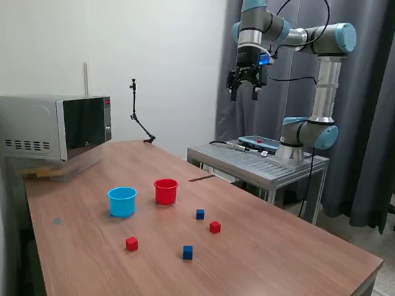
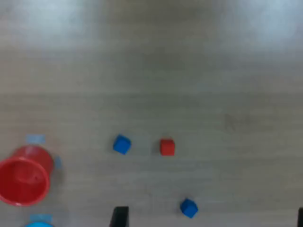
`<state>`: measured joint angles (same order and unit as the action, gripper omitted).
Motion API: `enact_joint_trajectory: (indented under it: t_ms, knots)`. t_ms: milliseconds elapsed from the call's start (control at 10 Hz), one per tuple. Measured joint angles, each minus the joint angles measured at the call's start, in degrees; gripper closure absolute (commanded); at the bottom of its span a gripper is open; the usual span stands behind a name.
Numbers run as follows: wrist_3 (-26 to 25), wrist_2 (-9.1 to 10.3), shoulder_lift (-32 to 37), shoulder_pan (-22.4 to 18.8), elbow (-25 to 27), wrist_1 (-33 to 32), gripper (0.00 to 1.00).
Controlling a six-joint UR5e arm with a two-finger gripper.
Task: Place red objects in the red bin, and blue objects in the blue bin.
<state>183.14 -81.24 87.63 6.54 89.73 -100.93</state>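
Four cubes are lying loose on the table [image 1: 298, 236], two red [image 1: 215, 227] [image 1: 132, 244] and two blue [image 1: 200, 214] [image 1: 188, 252], at roughly five o'clock from the red cup [image 1: 165, 191] and blue cup [image 1: 122, 201], while I'm holding the empty gripper [image 1: 244, 92] high with fingers apart, surveying.

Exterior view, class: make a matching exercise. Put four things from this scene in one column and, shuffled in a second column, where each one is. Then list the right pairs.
Things:
1. red cup
2. light blue cup
3. microwave
4. hand

Places:
A. high above the table, holding nothing
B. at the table's far corner, on the exterior view's left
C. upright on the table, just to the exterior view's right of the other cup
D. upright on the table, nearer the microwave's side than the other cup

Pairs: 1-C, 2-D, 3-B, 4-A
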Motion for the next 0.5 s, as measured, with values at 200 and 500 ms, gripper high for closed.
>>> enact_joint_trajectory:
  t_ms: [200, 500]
  knots:
    - [-3.6, -0.47, -6.7, 0.2, -3.4, -1.6, 0.0]
    - [-15.2, -6.23, -17.7, 0.3, -5.9, -2.3, 0.0]
